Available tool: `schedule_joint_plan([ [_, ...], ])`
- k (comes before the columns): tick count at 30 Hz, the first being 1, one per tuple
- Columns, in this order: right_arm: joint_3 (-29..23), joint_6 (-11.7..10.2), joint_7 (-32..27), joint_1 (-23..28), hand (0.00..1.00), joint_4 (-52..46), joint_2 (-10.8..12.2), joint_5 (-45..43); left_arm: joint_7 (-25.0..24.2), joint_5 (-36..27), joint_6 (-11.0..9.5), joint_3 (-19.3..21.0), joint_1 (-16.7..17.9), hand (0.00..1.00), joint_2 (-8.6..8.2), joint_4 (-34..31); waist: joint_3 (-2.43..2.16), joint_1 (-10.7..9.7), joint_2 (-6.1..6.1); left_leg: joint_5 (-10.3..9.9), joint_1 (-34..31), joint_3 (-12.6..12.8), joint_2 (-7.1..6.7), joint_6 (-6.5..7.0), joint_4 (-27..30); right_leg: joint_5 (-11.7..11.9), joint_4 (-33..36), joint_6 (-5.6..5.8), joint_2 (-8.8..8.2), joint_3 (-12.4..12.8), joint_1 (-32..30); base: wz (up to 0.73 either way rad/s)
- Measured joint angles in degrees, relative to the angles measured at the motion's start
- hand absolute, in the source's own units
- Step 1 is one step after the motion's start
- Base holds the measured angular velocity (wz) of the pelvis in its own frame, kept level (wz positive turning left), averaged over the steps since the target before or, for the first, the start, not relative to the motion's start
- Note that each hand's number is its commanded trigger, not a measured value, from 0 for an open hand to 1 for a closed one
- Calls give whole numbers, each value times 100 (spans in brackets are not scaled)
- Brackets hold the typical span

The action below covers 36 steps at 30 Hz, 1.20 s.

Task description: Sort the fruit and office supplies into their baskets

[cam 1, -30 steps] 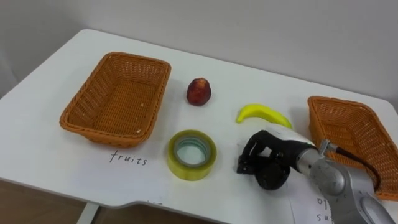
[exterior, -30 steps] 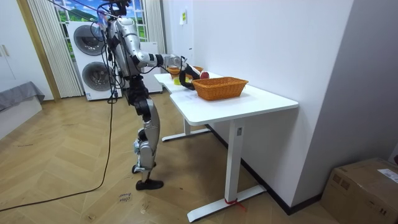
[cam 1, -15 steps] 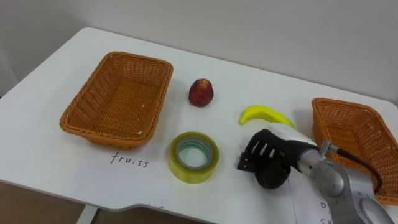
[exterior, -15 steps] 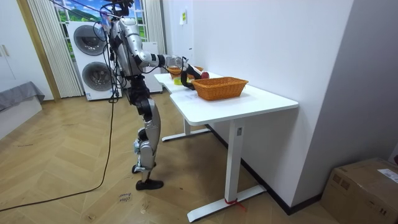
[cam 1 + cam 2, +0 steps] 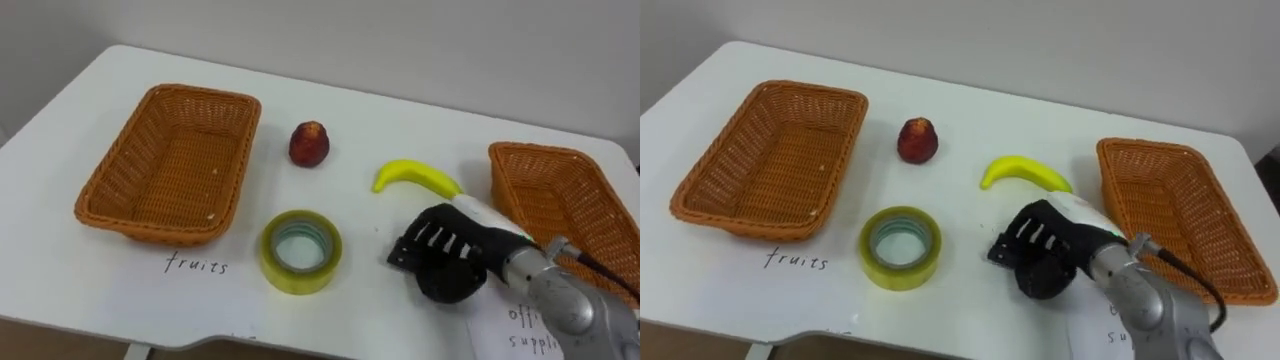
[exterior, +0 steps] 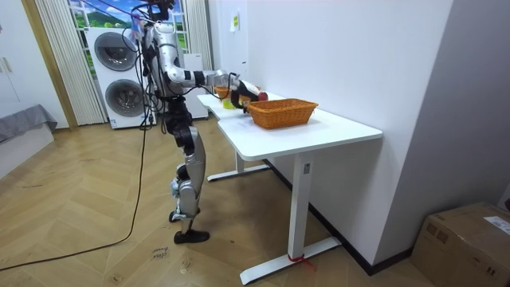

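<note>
A yellow banana (image 5: 415, 178) and a red peach (image 5: 309, 144) lie mid-table, behind a yellow roll of tape (image 5: 300, 250). The empty wicker basket (image 5: 215, 96) on the left has "fruits" handwritten in front of it. A second empty wicker basket (image 5: 528, 151) stands at the right, with a written paper label (image 5: 520, 325) in front of it. My right hand (image 5: 440, 262) hovers low over the table just in front of the banana and to the right of the tape. Its fingers (image 5: 1020, 240) are loosely bent, point left and hold nothing.
The white table's front edge (image 5: 120, 335) runs close below the tape. In the room view I stand at the table's long side (image 6: 239, 119), by a white wall, with washing machines (image 6: 119, 80) behind me.
The whole picture has shifted a little, so the camera moved. My right hand has edged slightly right relative to the banana; the fruit, tape and baskets lie as before.
</note>
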Motion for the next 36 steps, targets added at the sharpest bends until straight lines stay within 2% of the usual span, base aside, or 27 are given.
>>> schedule_joint_plan([
  [4, -502, -211, -492, -3, 100, -476, -6, 42, -8, 6, -154, 271, 30, 0, -41, -25, -6, -110, 13, 6, 17, 68, -2, 5, -30, 1, -2, 1, -2, 22, -10, -6],
  [6, -655, -287, -687, -6, 100, -594, -6, 51, -3, 8, -176, 297, 26, 0, -37, -26, -15, -119, 6, 7, 22, 75, -2, 6, -21, 1, -7, 2, -3, 20, -10, 0],
  [7, -711, -331, -843, -12, 100, -610, -7, 117, -1, 9, -198, 296, 28, 0, -37, -26, -34, -123, -4, 9, 33, 84, -3, 7, -18, 2, -8, 4, -3, 19, -10, -3],
  [10, -785, -418, -1098, -12, 100, -610, -6, 253, 24, 9, -201, 294, 62, 0, -53, -7, -42, -121, -10, 9, 110, 117, -3, 7, -42, 3, -9, 5, -2, 34, 34, -6],
  [16, -853, -426, -1510, -12, 100, -610, -8, 433, 42, 7, -181, 295, 154, 0, -69, -6, -44, -127, 9, 9, 142, 121, 2, 7, -49, 6, -9, 9, 6, 75, 53, 0],
  [23, -903, -436, -1692, -13, 100, -599, -37, 478, 38, 5, -161, 302, 320, 0, -146, 1, -49, -135, 55, 17, 202, 121, 3, 1, -133, 6, -3, 9, 8, 67, 87, -2],
  [30, -1142, -516, -2229, -24, 100, -381, -119, 879, 21, -1, -209, 319, 333, 0, -153, 25, -59, -167, -34, 17, 199, 107, 0, 1, -137, 5, -8, 9, 5, 27, 93, 0],
  [34, -1143, -705, -2453, -24, 100, -345, -131, 931, 15, 3, -219, 319, 327, 0, -151, 16, -53, -256, -38, 16, 204, 109, -1, 2, -141, 6, -12, 10, 4, 27, 90, 0],
  [36, -1154, -723, -2523, -23, 100, -287, -134, 974, 4, 9, -219, 327, 328, 0, -156, -3, -53, -278, -30, 16, 207, 136, 1, 2, -142, 6, -14, 10, 5, 34, 90, 0],
])
